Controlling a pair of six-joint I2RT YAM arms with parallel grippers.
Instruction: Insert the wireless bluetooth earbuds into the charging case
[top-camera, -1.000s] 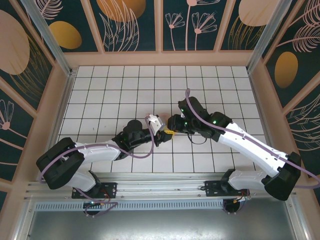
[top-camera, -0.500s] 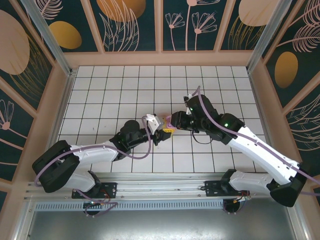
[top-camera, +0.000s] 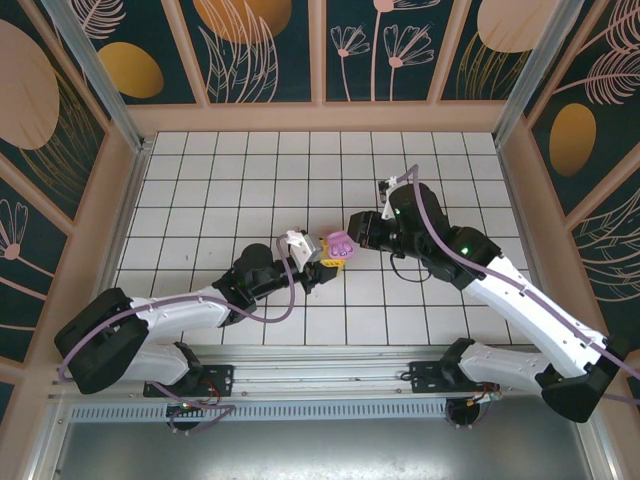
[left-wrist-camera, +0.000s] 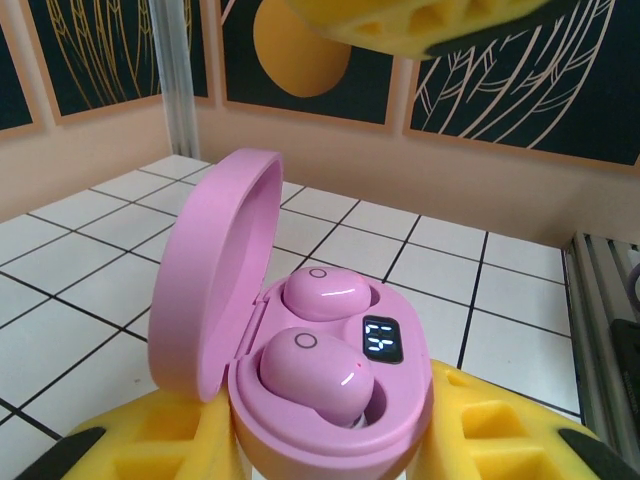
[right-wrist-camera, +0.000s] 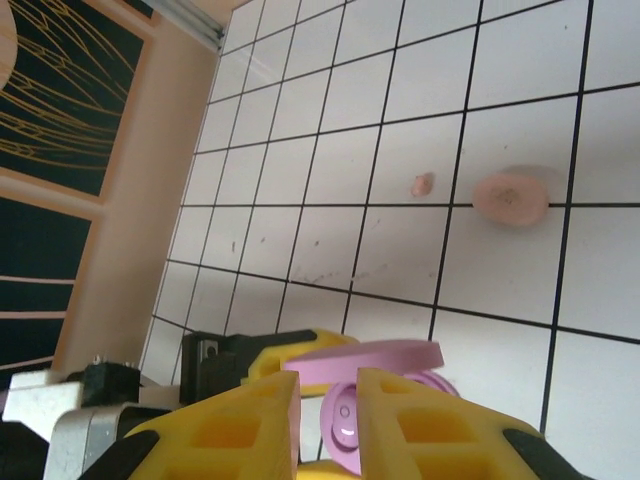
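Note:
My left gripper (top-camera: 327, 260) is shut on the open lilac-pink charging case (left-wrist-camera: 300, 440), its yellow fingers (left-wrist-camera: 500, 425) pressing on both sides. The lid (left-wrist-camera: 205, 280) stands up at the left. Two matching earbuds sit in the wells, the far one (left-wrist-camera: 325, 292) and the near one (left-wrist-camera: 315, 368), beside a lit display (left-wrist-camera: 382, 338). The case (top-camera: 340, 245) is held above the tiles at mid-table. My right gripper (top-camera: 363, 232) hovers just right of it, apart from it. In the right wrist view its fingers stand a little open (right-wrist-camera: 328, 420) with nothing between them, the case (right-wrist-camera: 365, 358) beyond.
On the tiles past the case lie a small pale pink piece (right-wrist-camera: 422, 184) and a larger pale pink oval (right-wrist-camera: 511, 197), both blurred. A wooden wall (top-camera: 320, 118) rims the tiled table (top-camera: 230, 180). One right finger (left-wrist-camera: 420, 15) hangs above the case.
My right gripper has drawn back to the right, off the case, its fingers narrowing. The case now shows uncovered, lid open. The left gripper keeps its hold and has shifted slightly.

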